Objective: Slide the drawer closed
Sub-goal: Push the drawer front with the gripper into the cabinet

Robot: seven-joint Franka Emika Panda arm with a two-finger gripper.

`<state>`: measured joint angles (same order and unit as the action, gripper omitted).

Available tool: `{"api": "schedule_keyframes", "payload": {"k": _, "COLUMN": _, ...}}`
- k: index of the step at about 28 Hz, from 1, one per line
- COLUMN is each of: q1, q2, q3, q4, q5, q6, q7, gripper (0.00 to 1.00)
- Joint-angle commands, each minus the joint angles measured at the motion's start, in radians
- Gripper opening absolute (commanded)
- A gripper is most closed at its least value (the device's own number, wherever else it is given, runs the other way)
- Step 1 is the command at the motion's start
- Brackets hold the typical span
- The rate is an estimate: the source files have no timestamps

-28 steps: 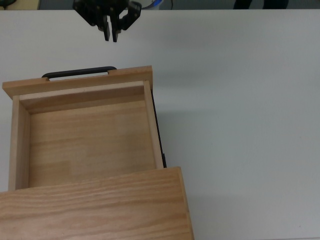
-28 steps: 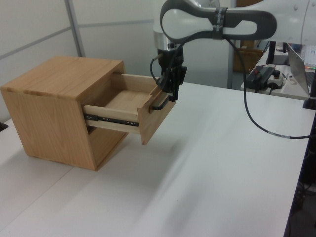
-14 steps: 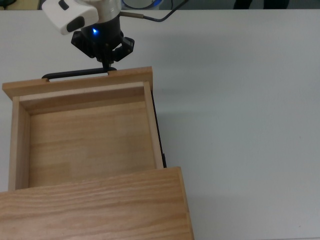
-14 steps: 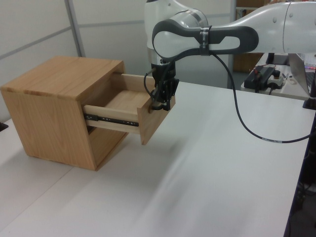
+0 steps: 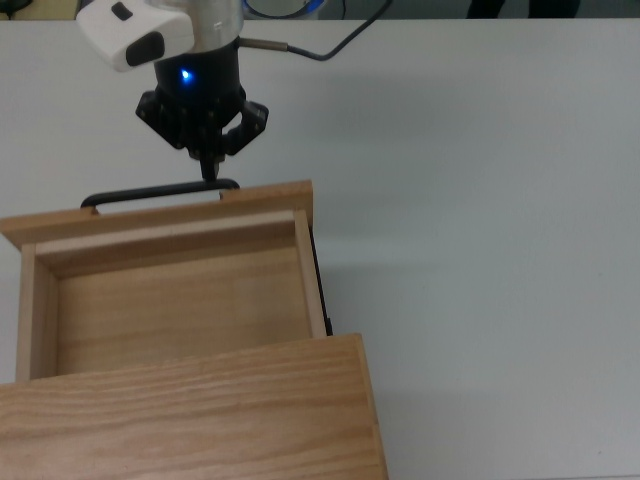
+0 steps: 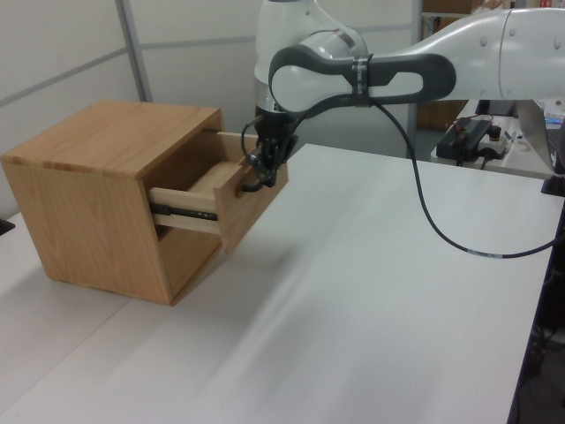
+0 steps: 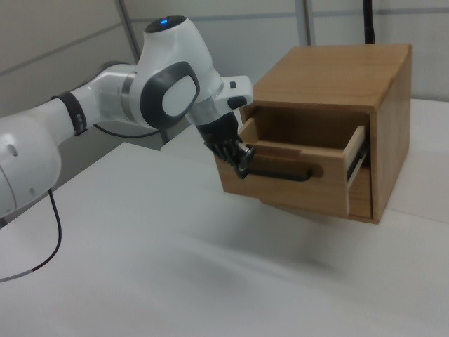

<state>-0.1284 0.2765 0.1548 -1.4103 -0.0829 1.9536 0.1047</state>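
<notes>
Gripper closed, fingertips against handle; drawer part closed; needs steady push toward cabinet.

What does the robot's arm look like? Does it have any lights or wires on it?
The arm is smooth and white with dark grey joint covers. Its gripper is black, with a little blue light glowing above it. A black cable hangs down from the arm and loops over the table.

cabinet: cut off by the top view's bottom and left edges
drawer rear: hidden under the cabinet top
gripper fingertips: too small to tell apart
</notes>
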Motion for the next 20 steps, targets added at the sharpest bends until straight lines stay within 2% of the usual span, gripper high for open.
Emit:
{"api": "schedule_keyframes", "payload": {"k": 1, "q1": 0.003, "q2": 0.041, "q3": -0.001, "q4": -0.009, "q5": 0.003, "q6": 0.191, "q7": 0.004, "gripper": 0.0}}
{"api": "schedule_keyframes", "payload": {"k": 8, "q1": 0.006, "q2": 0.098, "q3": -0.001, "q4": -0.009, "q5": 0.005, "q6": 0.421, "q7": 0.003, "gripper": 0.0}}
{"api": "schedule_keyframes", "payload": {"k": 15, "q1": 0.009, "q2": 0.188, "q3": 0.0, "q4": -0.009, "q5": -0.003, "q6": 0.716, "q7": -0.008, "gripper": 0.0}}
{"api": "schedule_keyframes", "payload": {"k": 20, "q1": 0.016, "q2": 0.216, "q3": 0.002, "q4": -0.009, "q5": -0.005, "q6": 0.823, "q7": -0.01, "gripper": 0.0}}
